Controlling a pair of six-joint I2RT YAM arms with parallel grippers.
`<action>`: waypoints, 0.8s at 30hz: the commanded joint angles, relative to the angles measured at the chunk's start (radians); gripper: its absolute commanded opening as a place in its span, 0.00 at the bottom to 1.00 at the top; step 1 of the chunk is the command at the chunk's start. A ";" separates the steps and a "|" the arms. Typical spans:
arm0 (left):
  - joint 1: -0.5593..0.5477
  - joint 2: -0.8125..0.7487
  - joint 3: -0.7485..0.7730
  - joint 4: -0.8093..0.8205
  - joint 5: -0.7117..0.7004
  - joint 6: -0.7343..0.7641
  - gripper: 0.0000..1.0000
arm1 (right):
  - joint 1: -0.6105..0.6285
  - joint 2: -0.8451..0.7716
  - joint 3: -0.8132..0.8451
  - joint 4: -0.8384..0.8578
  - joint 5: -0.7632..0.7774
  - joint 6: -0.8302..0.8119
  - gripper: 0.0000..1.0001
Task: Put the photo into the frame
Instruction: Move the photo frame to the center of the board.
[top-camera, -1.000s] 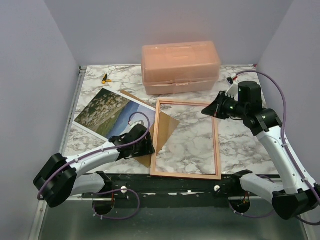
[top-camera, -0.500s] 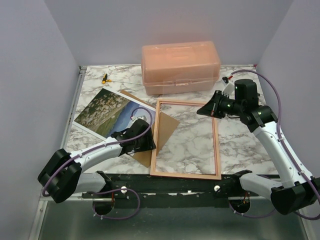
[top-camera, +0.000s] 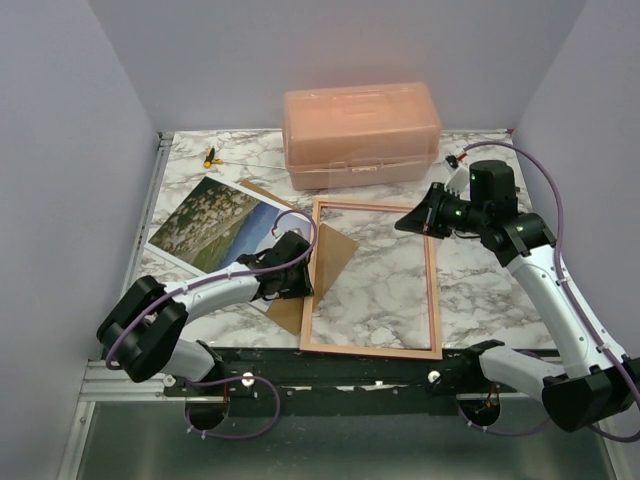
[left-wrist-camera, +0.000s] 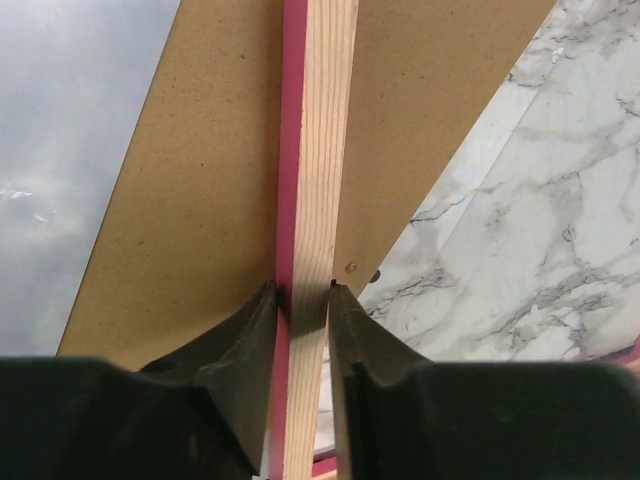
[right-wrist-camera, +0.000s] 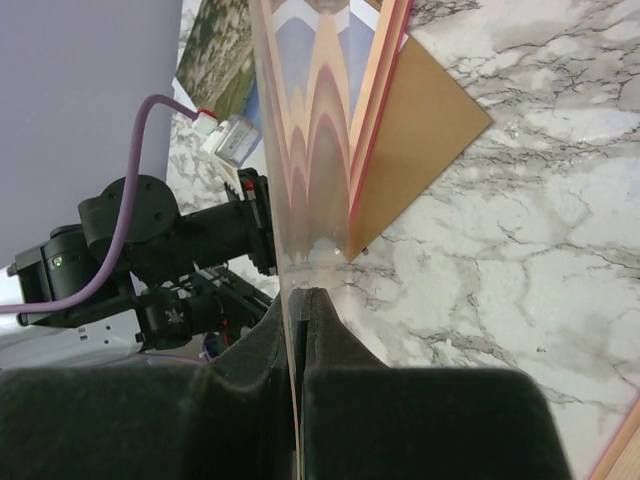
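Top external view: the frame (top-camera: 433, 300) lies flat on the marble table (top-camera: 480, 300) in front of the arms, with a pink box (top-camera: 360, 135) beyond it by the back wall. The photo (top-camera: 215, 225) lies picture side up, left of the frame and outside it, its right part resting on a brown board (top-camera: 290, 315). One corner of that board reaches under the frame's left side and shows through the frame's empty opening. The left gripper (top-camera: 300, 275) sits low at the frame's left bar. In the left wrist view its fingers (left-wrist-camera: 245, 335) press both sides of that bar (left-wrist-camera: 318, 150), clamped on it, with the board (left-wrist-camera: 200, 200) beneath and the photo's sky (left-wrist-camera: 60, 120) at far left. The right gripper (top-camera: 418, 220) is at the frame's far right corner. In the right wrist view its fingers (right-wrist-camera: 260, 350) are squeezed tight on a thin clear sheet seen edge-on, the pane (right-wrist-camera: 310, 150). The frame's pink-and-wood edge (right-wrist-camera: 385, 100) runs just beside the pane, and the board's corner (right-wrist-camera: 420, 140) lies on the marble to the right. The pane is raised from the frame.
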 joint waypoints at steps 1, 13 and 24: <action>-0.001 -0.027 0.005 0.022 0.011 -0.036 0.23 | 0.002 -0.026 -0.023 0.003 0.011 -0.006 0.01; 0.000 -0.158 -0.045 0.017 -0.099 -0.129 0.01 | 0.002 -0.029 -0.054 0.025 -0.013 0.001 0.00; 0.004 -0.153 -0.035 -0.018 -0.156 -0.116 0.00 | 0.002 -0.031 -0.080 0.044 -0.029 0.013 0.00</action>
